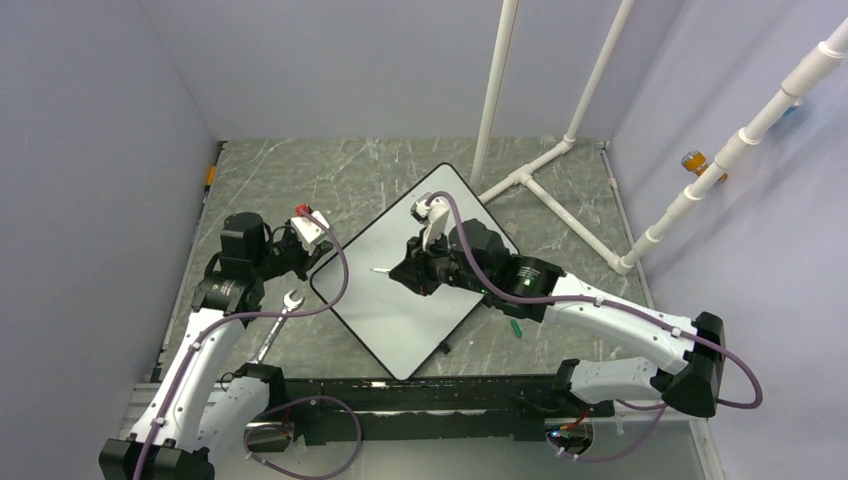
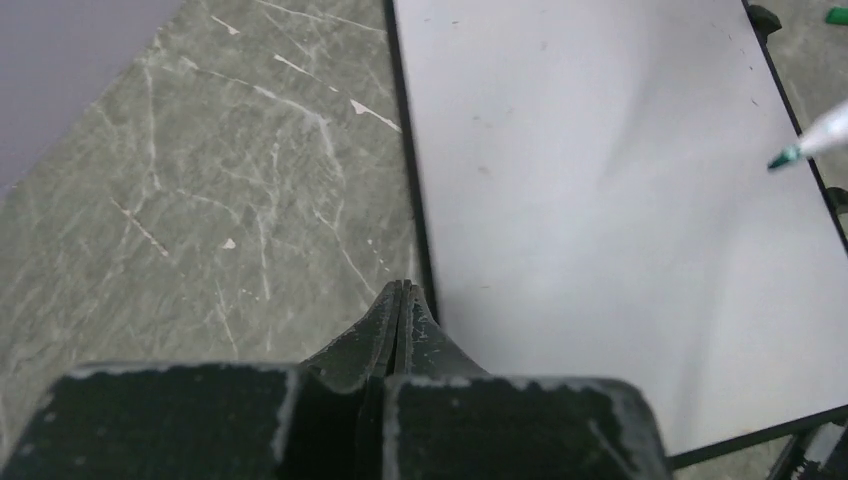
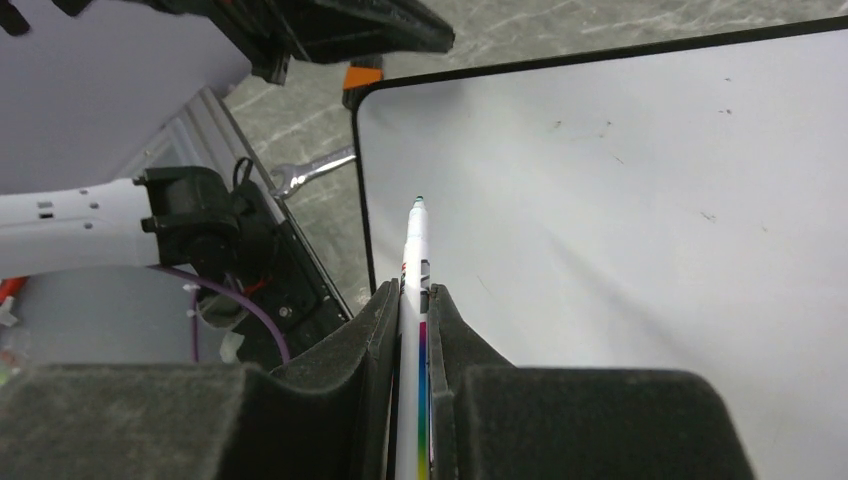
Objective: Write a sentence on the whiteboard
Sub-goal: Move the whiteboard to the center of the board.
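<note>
The whiteboard [image 1: 385, 310] lies flat on the marble table, turned like a diamond. It also shows in the left wrist view [image 2: 600, 200] and the right wrist view [image 3: 620, 220]. No green sentence shows on it, only faint specks. My right gripper [image 1: 412, 272] [image 3: 413, 292] is shut on a white marker [image 3: 414, 245] with a rainbow stripe. The marker's green tip [image 1: 379, 270] [image 2: 790, 155] hangs high over the board's middle. My left gripper [image 1: 318, 260] [image 2: 403, 288] is shut and empty, with its tips high above the board's left black rim.
A metal wrench [image 1: 281, 318] [image 3: 315, 168] lies left of the board. A green marker cap [image 1: 517, 326] [image 2: 836, 15] lies on the table right of it. A white pipe frame [image 1: 545, 190] stands at the back right. Grey walls close in three sides.
</note>
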Controlling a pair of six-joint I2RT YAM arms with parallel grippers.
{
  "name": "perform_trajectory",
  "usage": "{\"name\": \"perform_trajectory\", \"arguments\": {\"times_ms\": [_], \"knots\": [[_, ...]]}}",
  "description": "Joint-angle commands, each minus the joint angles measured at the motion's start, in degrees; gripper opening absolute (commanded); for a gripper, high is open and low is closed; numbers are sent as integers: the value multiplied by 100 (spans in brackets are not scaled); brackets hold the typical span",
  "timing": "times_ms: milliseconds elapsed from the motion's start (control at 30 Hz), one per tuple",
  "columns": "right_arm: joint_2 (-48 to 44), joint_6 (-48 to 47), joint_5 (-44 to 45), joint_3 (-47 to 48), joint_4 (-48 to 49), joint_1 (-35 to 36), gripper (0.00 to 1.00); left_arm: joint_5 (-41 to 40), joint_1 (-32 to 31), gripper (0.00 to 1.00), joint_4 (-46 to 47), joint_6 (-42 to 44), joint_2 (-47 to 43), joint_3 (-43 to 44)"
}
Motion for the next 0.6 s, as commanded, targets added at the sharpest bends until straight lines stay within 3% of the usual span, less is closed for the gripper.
{"name": "perform_trajectory", "arguments": {"times_ms": [0,200,333,433,567], "knots": [[258,-353,318,430,153,211,0,-148,15,0,545,179,-188,-1],[518,-428,431,555,121,347,0,-99,16,0,684,36,-336,-34],[373,-379,584,521,124,349,0,-272,15,34,551,-264,-295,276],[151,-356,825,486,17,348,0,-383,19,56,314,-963,-7,732],[-222,-292,1202,439,-264,352,0,-282,21,69,-403,-1695,911,1558]]}}
